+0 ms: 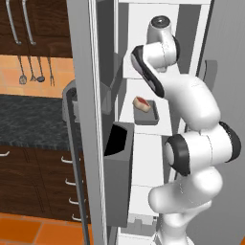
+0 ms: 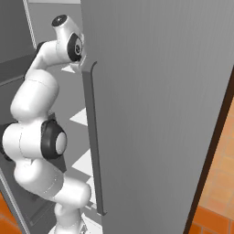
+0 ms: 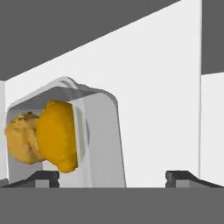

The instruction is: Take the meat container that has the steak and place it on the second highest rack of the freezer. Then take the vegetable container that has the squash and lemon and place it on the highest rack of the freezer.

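Observation:
In the hand view my gripper [image 3: 113, 177] is open, its fingertips [image 3: 43, 177] far apart. The vegetable container [image 3: 103, 131], clear and pale, lies just ahead on a white shelf [image 3: 166, 109]; its near wall stands between the fingertips without touching them. Inside it are the smooth orange-yellow lemon [image 3: 57, 135] and the bumpy squash [image 3: 19, 138]. In the left base view the steak [image 1: 142, 102] lies in its grey meat container [image 1: 148, 115] on the second highest rack [image 1: 165, 128] of the freezer [image 1: 86, 72]. The arm reaches above the highest rack [image 1: 131, 76]; the hand itself is hidden there.
The freezer door [image 1: 88, 143] stands open at the left with its long grey bar handle [image 1: 76, 167] and a dark door bin [image 1: 119, 143]. In the right base view a big grey door [image 2: 160, 114] with a bar handle [image 2: 91, 137] stands close beside the arm. Lower white shelves [image 1: 143, 167] lie beneath.

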### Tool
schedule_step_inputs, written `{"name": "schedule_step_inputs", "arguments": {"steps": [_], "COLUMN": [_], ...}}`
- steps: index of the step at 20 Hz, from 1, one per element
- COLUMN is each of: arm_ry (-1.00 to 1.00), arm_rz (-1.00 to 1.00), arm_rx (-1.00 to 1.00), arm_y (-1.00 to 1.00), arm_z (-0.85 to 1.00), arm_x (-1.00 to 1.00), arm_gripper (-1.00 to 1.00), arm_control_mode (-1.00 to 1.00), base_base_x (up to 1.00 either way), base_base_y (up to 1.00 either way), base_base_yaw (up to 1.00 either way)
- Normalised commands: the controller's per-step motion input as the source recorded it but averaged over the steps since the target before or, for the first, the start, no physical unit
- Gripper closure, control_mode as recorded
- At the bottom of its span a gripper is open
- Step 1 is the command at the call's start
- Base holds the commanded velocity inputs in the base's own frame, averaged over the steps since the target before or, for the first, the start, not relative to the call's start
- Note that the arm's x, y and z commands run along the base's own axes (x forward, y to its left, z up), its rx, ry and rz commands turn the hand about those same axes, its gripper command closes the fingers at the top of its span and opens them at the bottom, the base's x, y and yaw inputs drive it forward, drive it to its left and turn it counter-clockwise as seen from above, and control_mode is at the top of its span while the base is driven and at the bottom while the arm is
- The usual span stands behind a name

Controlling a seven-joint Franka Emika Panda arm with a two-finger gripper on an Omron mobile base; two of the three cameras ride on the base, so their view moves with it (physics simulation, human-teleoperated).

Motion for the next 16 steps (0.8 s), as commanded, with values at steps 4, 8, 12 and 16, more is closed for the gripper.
{"name": "schedule_step_inputs", "arguments": {"steps": [4,8,12,16], "arm_ry": [-0.29,-0.25,-0.07,0.0], "arm_rz": [0.0,0.0,0.05,0.14], "arm_rx": [-0.02,-0.01,-0.04,0.0], "arm_y": [0.0,0.0,0.08,0.1], "arm_z": [0.06,0.35,0.0,-0.11], "arm_x": [-0.86,-0.92,-1.0,-1.0], "arm_gripper": [-1.0,-1.0,-1.0,-1.0], "arm_control_mode": [-1.0,-1.0,-1.0,-1.0], "base_base_x": [0.0,0.0,0.0,0.0], "base_base_y": [0.0,0.0,0.0,0.0], "base_base_yaw": [0.0,0.0,0.0,0.0]}}
